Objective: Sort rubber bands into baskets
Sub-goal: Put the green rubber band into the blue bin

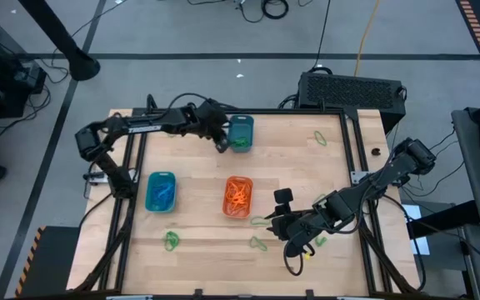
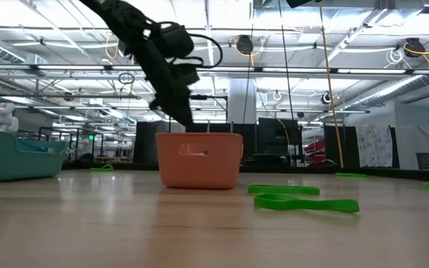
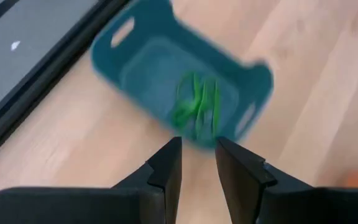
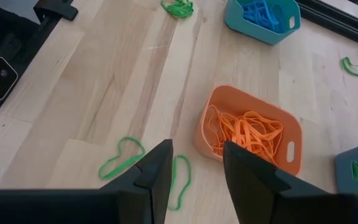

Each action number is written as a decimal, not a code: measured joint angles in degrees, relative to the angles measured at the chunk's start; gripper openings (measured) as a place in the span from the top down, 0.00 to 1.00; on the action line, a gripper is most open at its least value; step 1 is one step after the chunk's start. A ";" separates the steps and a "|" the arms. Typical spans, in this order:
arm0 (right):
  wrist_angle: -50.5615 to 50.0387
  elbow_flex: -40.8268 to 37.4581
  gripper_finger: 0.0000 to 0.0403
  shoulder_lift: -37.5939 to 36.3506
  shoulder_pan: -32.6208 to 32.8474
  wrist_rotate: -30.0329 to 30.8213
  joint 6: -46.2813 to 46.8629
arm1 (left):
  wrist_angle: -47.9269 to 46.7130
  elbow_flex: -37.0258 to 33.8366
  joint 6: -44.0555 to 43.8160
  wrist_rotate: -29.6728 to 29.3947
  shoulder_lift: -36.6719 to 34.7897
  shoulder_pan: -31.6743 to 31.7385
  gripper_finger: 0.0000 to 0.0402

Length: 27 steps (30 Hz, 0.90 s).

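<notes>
Grey floor (image 1: 182, 33) with black cables (image 1: 265, 8), ceiling strip lights (image 2: 43, 100) (bright); hall beyond

Your left gripper (image 3: 197, 163) hung just short of a basket (image 3: 129, 56) holding bands (image 3: 197, 106). Ahead of your right fingers (image 4: 157, 168) sat another basket (image 4: 294, 146); loose bands (image 4: 120, 158) lay beneath them.

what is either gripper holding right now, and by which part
Nothing. The left gripper stands open and empty over the dark teal plastic basket; the right gripper is open and empty too.
</notes>
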 joint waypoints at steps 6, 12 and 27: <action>-0.04 0.00 0.67 0.04 0.02 -0.07 3.71 | -21.15 0.02 0.83 0.20 -6.12 -0.77 0.74; -3.33 0.00 0.67 0.08 0.61 -4.59 15.03 | -33.29 -2.38 -0.66 5.30 -9.93 -9.82 0.74; -45.17 -2.20 0.67 0.09 0.63 -5.06 55.08 | -9.51 -12.84 -11.63 -1.31 -15.78 -45.96 0.74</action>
